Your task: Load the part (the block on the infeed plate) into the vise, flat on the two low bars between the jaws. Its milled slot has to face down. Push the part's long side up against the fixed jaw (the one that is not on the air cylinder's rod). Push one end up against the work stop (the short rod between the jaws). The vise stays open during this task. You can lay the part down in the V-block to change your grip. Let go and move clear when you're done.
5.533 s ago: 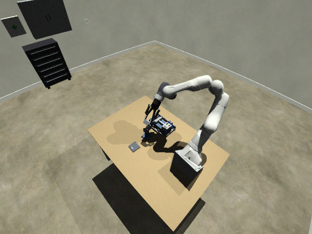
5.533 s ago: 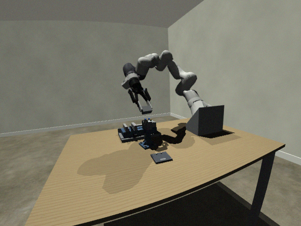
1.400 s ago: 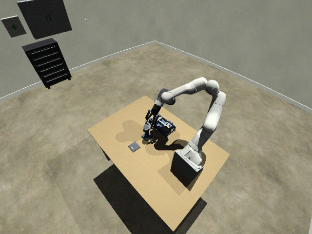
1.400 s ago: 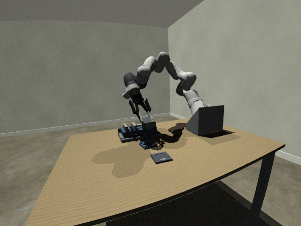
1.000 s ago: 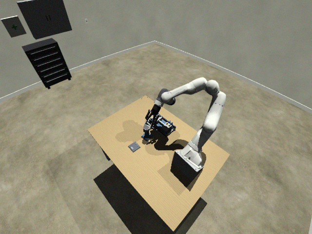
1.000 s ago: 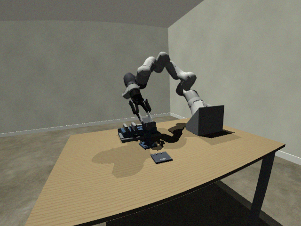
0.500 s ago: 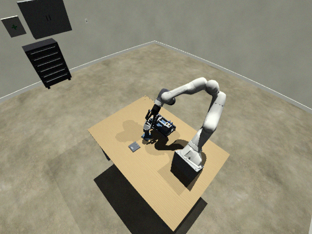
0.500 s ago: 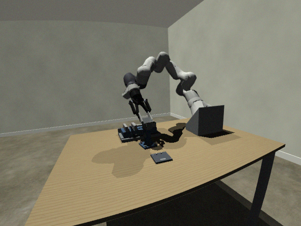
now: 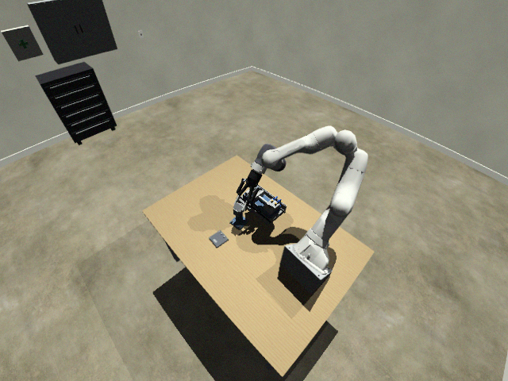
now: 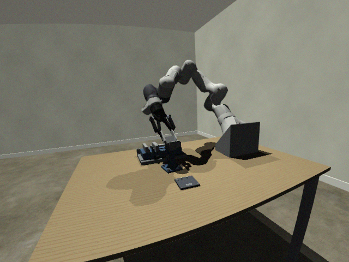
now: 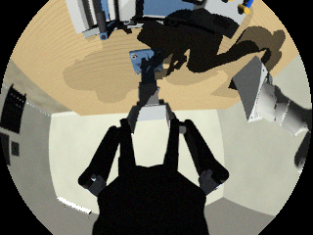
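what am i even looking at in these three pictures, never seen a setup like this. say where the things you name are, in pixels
This is a white jointed robot arm (image 9: 313,139) (image 10: 169,77) bolted beside a light wood table's edge region, ending in a black two-finger gripper (image 9: 243,199) (image 10: 169,136) (image 11: 151,110).

The top picture looks down from high up, the exterior one from beside the table, and the wrist one from the arm's end, past the fingers.

On the wooden tabletop (image 9: 262,295) (image 10: 118,220) stand a dark blue and grey vise (image 9: 268,209) (image 10: 152,158) and a blue-footed stand (image 9: 237,222) (image 10: 172,168) (image 11: 139,61), probably the V-block. A flat dark grey plate (image 9: 218,238) (image 10: 187,182) lies nearby.

The fingers grip a grey metal block (image 9: 239,206) (image 10: 170,138) (image 11: 152,113), at the stand's top.
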